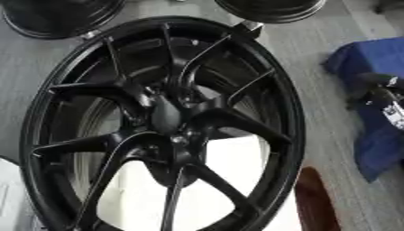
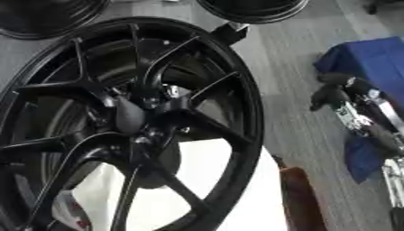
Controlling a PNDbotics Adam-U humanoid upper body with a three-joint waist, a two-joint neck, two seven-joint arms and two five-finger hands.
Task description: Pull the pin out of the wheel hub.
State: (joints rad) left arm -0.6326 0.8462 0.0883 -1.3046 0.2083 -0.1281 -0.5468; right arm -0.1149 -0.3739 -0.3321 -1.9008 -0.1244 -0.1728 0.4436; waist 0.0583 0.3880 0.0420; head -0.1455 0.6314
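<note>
- I see my right hand (image 2: 341, 92) at the right edge, over the blue cloth (image 2: 367, 56) and well apart from the wheel; its dark fingers look curled with nothing in them, though the shape is blurred.
- My left hand shows in neither view.
- The right eye view gives more of that arm: the silver and black forearm (image 2: 371, 119) runs down toward the lower right. The left eye view catches only the hand (image 1: 377, 88) at the frame edge.
- The wheel (image 1: 162, 126) is glossy black, with thin paired spokes running from the centre to a deep rim, and it fills most of the picture.
- It stands tilted, its face turned toward me and slightly left, with the rim's long oval running from upper right to lower left.
- The hub (image 1: 167, 118) sits at the middle of the spokes, a dark rounded boss; a small pale spot (image 1: 180, 140) shows just below it, but I cannot tell whether that is the pin.
- Through the lower spokes I see a white surface (image 1: 229, 180), and a reddish-brown strip (image 2: 300, 198) lies beside the rim at lower right.
- Two more black rims (image 2: 252, 10) lie at the top edge on the grey floor (image 2: 292, 76).
</note>
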